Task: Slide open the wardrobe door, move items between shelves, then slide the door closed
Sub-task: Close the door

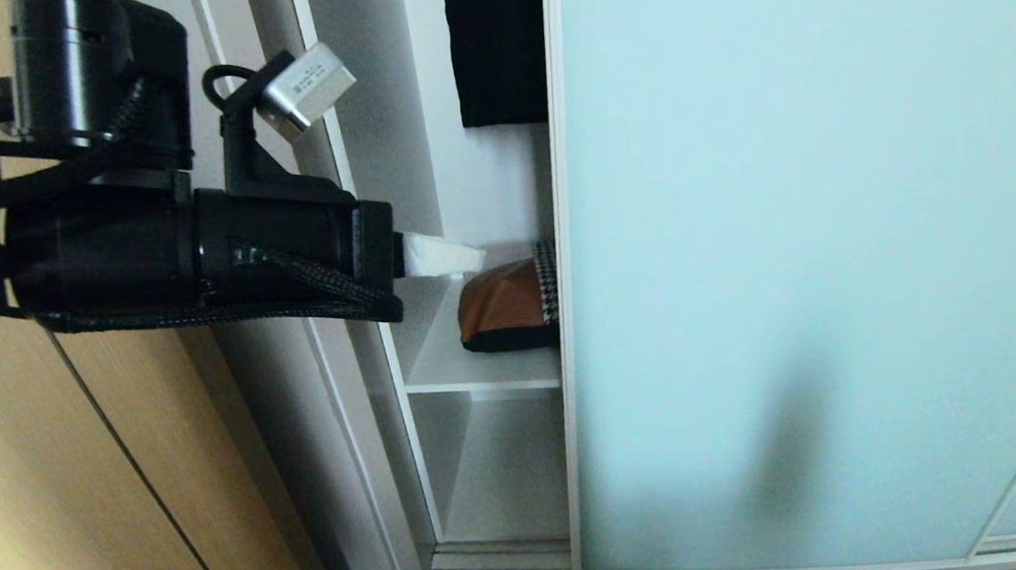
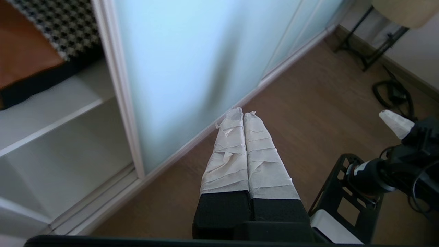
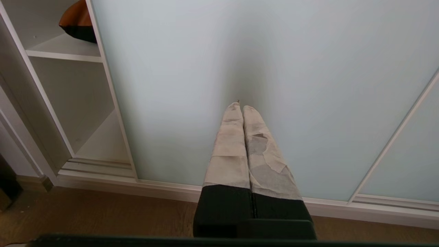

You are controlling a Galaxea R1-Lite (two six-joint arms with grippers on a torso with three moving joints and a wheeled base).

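Left end effector toward cushion

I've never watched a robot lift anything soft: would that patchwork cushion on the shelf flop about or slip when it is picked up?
The patchwork cushion looks plump and rounded, so it would probably squash and sag rather than stay stiff. Its brown leather-like patch seems smooth and might slide between the left gripper, whose taped fingers are shut. It lies flat on the shelf, so rolling seems unlikely.

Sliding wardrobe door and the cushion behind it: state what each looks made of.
The tall pale aqua sliding door: apparently frosted glass, matt and translucent, in a slim silver-white frame that looks like metal. The square patchwork cushion: a smooth brown patch with a soft sheen, probably leather or imitation; a woven black-white houndstooth fabric patch; a black underside, material unclear.
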